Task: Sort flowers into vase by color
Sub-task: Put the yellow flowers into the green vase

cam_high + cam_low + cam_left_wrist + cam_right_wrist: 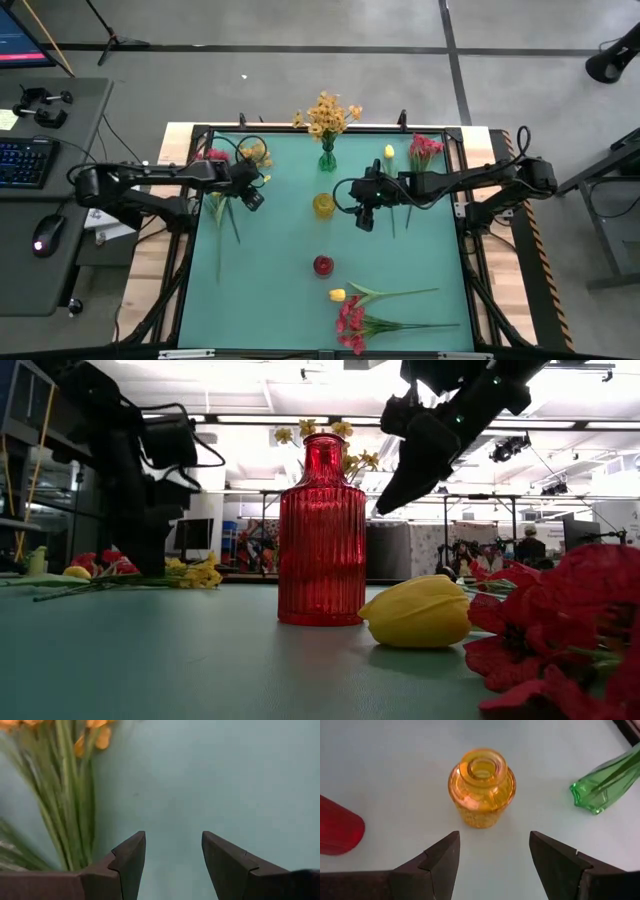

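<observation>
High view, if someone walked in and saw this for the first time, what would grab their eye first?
Probably the three vases lined up the middle of the teal table: a green vase holding orange-yellow flowers at the far edge, a yellow vase mid-table and a red vase nearer. Next, the right tool, open, beside the yellow vase. The left tool, also open, hangs by loose flowers at the left.

Open left gripper (173, 865) beside orange flowers (70, 795)

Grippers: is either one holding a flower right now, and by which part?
No. Both are open and empty: the left gripper beside the orange-yellow stems, the right gripper facing the yellow vase.
</observation>
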Controlling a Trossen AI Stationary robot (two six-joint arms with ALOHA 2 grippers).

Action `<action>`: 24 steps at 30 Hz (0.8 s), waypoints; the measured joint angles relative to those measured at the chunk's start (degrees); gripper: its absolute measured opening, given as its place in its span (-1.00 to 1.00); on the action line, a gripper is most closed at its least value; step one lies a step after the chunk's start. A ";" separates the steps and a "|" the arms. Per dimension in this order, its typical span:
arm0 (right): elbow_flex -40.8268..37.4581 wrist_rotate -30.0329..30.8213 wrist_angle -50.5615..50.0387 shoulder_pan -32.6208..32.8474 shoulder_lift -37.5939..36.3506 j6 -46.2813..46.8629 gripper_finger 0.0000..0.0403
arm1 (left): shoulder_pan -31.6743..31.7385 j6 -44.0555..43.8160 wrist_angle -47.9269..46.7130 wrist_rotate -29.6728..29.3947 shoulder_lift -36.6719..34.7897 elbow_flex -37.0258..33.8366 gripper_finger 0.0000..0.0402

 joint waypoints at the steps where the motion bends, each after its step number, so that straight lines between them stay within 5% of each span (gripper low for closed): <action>1: 0.00 0.00 0.64 0.02 0.00 -0.01 0.14 | 0.26 0.14 -0.12 -0.16 0.10 0.00 -0.08; 5: 0.00 -0.02 2.89 0.02 0.00 -0.53 0.14 | 1.49 0.13 -3.85 -1.34 -0.22 2.33 -0.08; 11: 0.00 -0.02 3.69 0.00 0.00 -0.55 0.14 | 2.04 0.04 -8.59 -11.35 -1.14 6.86 -0.08; 24: 0.00 -0.02 3.67 0.00 0.00 -0.62 0.14 | 10.15 4.27 -12.04 -9.18 2.98 7.34 -0.08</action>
